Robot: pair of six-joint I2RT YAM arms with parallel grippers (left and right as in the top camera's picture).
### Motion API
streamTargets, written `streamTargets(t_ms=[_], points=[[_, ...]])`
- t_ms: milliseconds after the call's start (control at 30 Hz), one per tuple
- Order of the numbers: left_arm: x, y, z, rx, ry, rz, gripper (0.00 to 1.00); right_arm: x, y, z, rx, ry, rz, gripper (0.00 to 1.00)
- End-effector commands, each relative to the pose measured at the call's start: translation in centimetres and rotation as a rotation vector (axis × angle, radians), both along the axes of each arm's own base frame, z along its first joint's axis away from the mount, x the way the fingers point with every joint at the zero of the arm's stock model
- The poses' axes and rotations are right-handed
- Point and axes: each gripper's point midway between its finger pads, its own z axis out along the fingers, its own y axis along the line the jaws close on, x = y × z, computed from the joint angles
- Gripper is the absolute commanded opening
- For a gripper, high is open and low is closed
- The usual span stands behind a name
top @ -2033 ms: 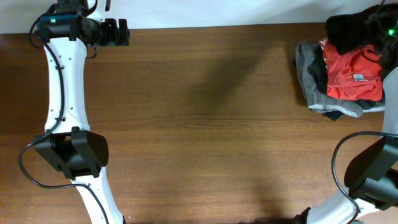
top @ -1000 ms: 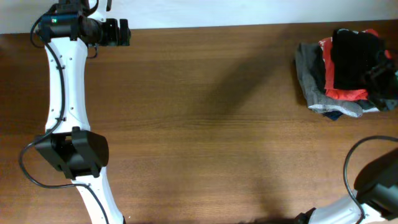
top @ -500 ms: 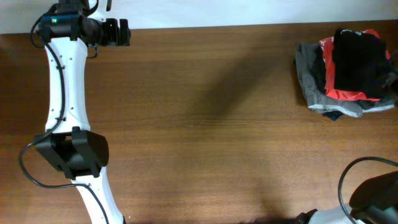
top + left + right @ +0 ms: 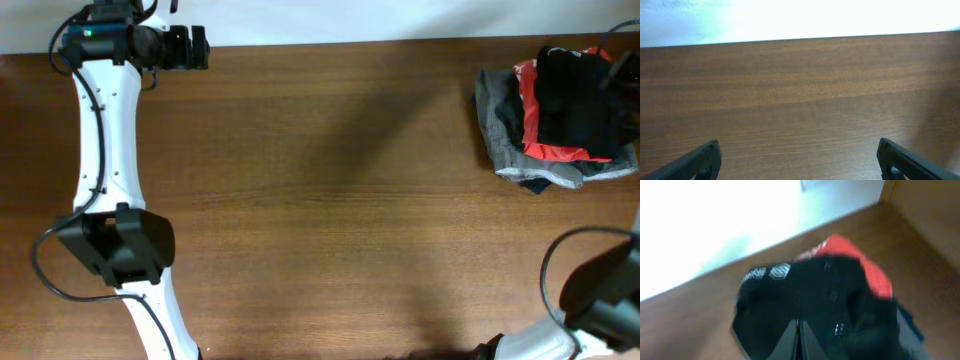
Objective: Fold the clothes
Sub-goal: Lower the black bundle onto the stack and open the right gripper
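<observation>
The clothes (image 4: 570, 95), a black garment, lie crumpled on top of a pile at the table's far right corner. In the right wrist view the clothes (image 4: 805, 295) fill the middle, with a small white logo print (image 4: 771, 272) near their left edge. My right gripper (image 4: 799, 325) is shut, its tips pointing at the black cloth; I see no fold pinched between them. My left gripper (image 4: 200, 47) is open at the far left back edge, and in its own view the left gripper (image 4: 799, 160) stands over bare wood.
Under the black garment lie a red shirt (image 4: 545, 150) and a grey garment (image 4: 492, 110). The red shirt (image 4: 860, 260) also peeks out in the right wrist view. The right arm's base and cable (image 4: 600, 290) sit at the front right. A white wall borders the back edge.
The black garment went from the back of the pile to lying spread over the red shirt. The right gripper has closed. The left arm has not moved.
</observation>
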Motion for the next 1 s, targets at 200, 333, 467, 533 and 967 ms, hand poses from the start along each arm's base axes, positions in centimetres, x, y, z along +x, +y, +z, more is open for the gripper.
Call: streamTargets(t_ms=[200, 333, 467, 533, 967], points=[[1.3, -1.0, -5.5, 0.013, 0.088, -0.032, 0.99, 3.7, -3.1, -11.9, 0.05, 0.127, -0.047, 0.07], [1.9, -1.1, -6.9, 0.014, 0.099, -0.034, 0.99, 3.6, -1.7, -18.7, 0.132, 0.252, -0.023, 0.07], [2.3, -1.0, -8.2, 0.013, 0.113, -0.034, 0.99, 3.1, -0.2, -23.3, 0.181, 0.346, -0.003, 0.07], [2.4, -1.0, -8.8, 0.013, 0.121, -0.034, 0.99, 3.1, 0.5, -24.3, 0.194, 0.367, 0.008, 0.07], [2.6, 0.0, -9.4, 0.064, 0.128, 0.002, 0.99, 5.1, 0.6, -10.2, 0.123, 0.162, 0.051, 0.08]])
